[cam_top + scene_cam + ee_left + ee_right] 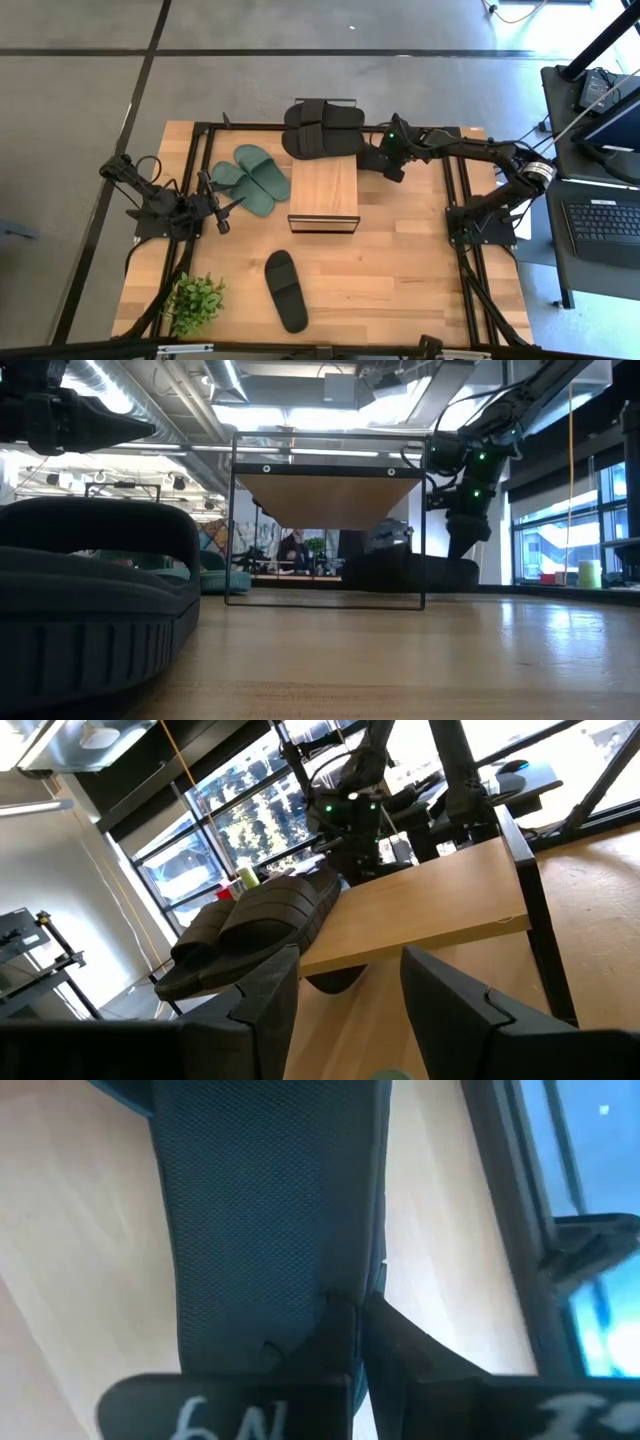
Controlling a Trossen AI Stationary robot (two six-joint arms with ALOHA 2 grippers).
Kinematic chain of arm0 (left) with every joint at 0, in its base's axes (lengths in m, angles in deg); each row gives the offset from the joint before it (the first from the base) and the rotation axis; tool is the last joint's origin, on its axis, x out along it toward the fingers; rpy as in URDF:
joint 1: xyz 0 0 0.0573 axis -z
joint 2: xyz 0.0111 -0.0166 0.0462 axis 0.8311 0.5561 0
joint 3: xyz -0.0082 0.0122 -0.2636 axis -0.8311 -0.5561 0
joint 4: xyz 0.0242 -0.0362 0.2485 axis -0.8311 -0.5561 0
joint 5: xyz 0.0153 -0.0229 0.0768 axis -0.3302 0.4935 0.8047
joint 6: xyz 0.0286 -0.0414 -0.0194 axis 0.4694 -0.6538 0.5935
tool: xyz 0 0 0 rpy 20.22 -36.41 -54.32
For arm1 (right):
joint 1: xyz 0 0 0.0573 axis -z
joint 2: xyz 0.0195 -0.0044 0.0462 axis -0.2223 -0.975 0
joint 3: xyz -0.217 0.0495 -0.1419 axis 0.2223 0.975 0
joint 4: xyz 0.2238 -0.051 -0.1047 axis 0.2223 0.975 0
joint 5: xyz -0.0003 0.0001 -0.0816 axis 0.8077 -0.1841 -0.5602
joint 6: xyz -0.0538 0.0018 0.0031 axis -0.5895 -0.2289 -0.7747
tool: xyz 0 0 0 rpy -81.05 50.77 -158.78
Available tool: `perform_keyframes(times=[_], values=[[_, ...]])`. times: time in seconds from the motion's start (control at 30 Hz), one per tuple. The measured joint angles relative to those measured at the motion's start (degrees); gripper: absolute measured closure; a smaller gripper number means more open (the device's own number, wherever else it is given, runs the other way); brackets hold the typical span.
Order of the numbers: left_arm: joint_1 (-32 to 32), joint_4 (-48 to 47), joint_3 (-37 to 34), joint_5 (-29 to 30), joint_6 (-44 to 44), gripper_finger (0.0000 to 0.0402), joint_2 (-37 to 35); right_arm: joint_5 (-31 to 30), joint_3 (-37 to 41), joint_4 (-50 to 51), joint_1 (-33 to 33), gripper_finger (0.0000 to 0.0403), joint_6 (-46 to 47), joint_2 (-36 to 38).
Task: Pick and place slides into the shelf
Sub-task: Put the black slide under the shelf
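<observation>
While the right gripper (372, 157) sits with its fingers pressed together against a black slide (265, 1210) at the shelf's (324, 189) far edge, white handwritten marks on it seem to read "6N", not clearly. Counting slides: two dark green ones (252, 176) left of the shelf, two black ones (320, 127) side by side on top of it, one black slide (286, 290) alone near the front. One potted plant (194, 301). The left gripper (231, 208) waits spread, holding nothing, beside the green pair.

arms: dark, jointed, black cables | right arm (470, 152): green light, silver joint band | right gripper (355, 1330): white markings
</observation>
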Motion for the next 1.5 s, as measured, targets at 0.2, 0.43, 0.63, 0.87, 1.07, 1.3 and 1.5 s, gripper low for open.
perform_keyframes(times=[0.2,0.43,0.63,0.87,1.07,1.3,1.5], values=[[0.0,0.0,0.0,0.0,0.0,0.0233,0.0,0.9,-0.1,-3.2,2.1,0.0395,-2.7,-4.3],[0.0,0.0,0.0,0.0,0.2,0.0233,0.0,1.3,-3.5,-3.8,3.5,0.0395,-6.0,-9.5],[0.0,0.0,0.0,0.0,0.2,0.0233,0.0,1.1,-11.4,-3.2,3.6,0.0395,-9.1,-13.9],[0.0,0.0,0.0,0.0,-2.4,0.0233,0.0,-0.8,-18.6,2.9,5.4,0.0395,-10.6,-18.9],[0.0,0.0,0.0,0.0,-2.4,0.0233,0.0,-1.1,-19.2,2.3,6.5,0.0387,-12.7,-22.4],[0.0,0.0,0.0,0.0,-2.4,0.0233,0.0,-1.1,-19.0,-0.8,6.5,0.0374,-15.0,-23.2],[0.0,0.0,0.0,0.5,-2.4,0.0233,0.0,-1.8,-19.0,-1.9,6.6,0.0353,-16.5,-23.3]])
